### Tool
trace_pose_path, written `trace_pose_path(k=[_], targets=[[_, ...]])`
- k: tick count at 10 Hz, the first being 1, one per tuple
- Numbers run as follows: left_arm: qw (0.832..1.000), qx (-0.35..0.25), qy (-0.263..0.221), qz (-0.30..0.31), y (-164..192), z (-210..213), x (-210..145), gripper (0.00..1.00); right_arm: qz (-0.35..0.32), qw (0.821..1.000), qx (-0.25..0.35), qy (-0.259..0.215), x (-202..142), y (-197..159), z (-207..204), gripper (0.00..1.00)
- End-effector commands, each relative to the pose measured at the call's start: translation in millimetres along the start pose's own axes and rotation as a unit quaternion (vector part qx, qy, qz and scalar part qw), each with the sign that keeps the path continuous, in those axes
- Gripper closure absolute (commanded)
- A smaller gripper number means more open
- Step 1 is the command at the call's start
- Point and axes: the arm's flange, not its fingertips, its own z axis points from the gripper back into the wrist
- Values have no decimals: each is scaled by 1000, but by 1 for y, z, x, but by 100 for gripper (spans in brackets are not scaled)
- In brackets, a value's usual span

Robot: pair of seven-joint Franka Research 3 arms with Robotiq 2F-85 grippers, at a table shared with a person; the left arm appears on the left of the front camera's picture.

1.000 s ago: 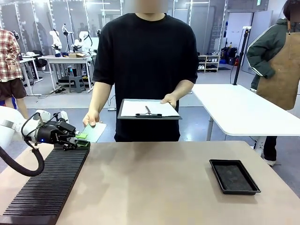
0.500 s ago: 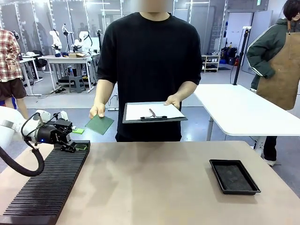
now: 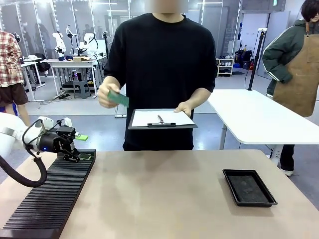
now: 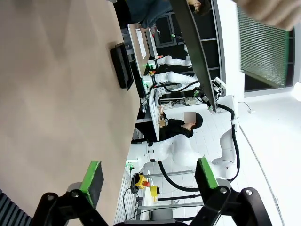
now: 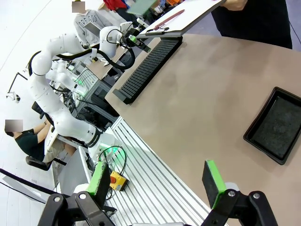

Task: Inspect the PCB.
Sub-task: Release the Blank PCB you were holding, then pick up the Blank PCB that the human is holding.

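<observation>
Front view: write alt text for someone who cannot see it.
A person across the table holds a green PCB raised in one hand and a white clipboard in the other. The left gripper hangs open over the far end of a black slotted rack; a black tray sits on the table's right.

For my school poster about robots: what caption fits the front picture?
A person holds the green PCB up beside a clipboard while the robot's left tool stands open by the black rack.
</observation>
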Motion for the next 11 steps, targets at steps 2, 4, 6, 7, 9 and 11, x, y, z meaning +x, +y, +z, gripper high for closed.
trace_pose_path(k=[2,4,6,7,9,11], targets=[[1000,-1,-1,0,0,0,0,0,9,1000,4,-4,2,0,1,0],[1000,-1,-1,0,0,0,0,0,9,1000,4,-4,2,0,1,0],[1000,-1,-1,0,0,0,0,0,9,1000,4,-4,2,0,1,0],[1000,-1,-1,0,0,0,0,0,9,1000,4,-4,2,0,1,0],[1000,-1,-1,0,0,0,0,0,9,1000,4,-4,2,0,1,0],[1000,0,0,1,0,0,0,0,9,1000,4,-4,2,0,1,0]])
